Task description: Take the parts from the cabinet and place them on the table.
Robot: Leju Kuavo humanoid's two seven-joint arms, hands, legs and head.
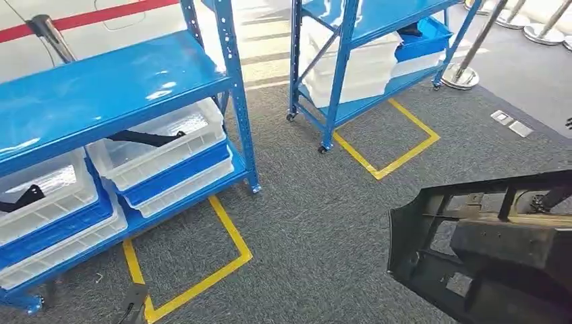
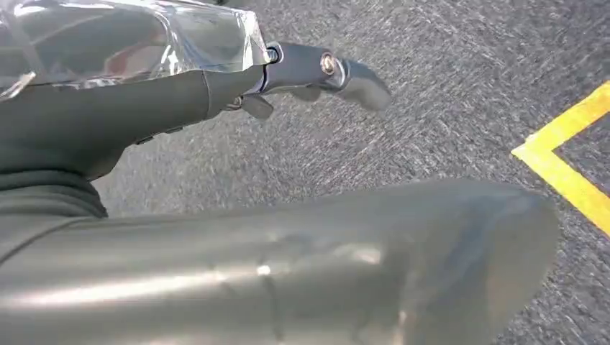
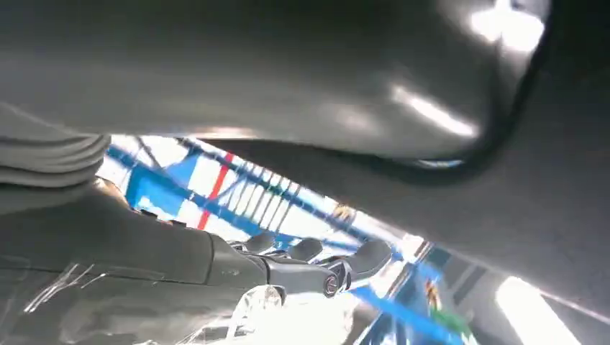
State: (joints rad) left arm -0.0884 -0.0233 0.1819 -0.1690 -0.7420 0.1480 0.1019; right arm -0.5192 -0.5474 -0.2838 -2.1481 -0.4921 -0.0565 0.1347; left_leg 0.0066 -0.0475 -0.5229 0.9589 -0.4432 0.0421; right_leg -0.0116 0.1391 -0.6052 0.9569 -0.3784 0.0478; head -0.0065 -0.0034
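A: Item one, the task's thing?

B: Large black moulded plastic part (image 1: 485, 250), ribbed and hollowed, lower right of the head view, well apart from the near blue steel shelving rack (image 1: 115, 88) and above the grey carpet floor (image 1: 317, 223). In the right wrist view its dark smooth surface (image 3: 302, 65) lies close over the right hand (image 3: 302, 269).

A: Right hand's state?

B: Dark fingers (image 3: 367, 255) curl up toward the part; whether they press it or merely sit beneath it, I cannot tell.

A: Left hand?

B: Left hand (image 2: 302, 75) over the carpet, fingers (image 2: 360, 83) extended, nothing between them. A broad grey rounded surface lies just beside it; I cannot tell what that is.

A: Rack contents?

B: White plastic crates (image 1: 162, 145) stacked on blue plastic crates (image 1: 179, 172) on the rack's lower shelf; a slim black part (image 1: 145, 138) lies in one, another black part (image 1: 23, 199) in the crate to its left.

A: Other entries?

B: Yellow floor tape (image 1: 229, 229) outlines the rack's bay. A second blue rack (image 1: 357, 61) stands beyond, carrying white crates, with a chrome stanchion post (image 1: 465, 67) near it.
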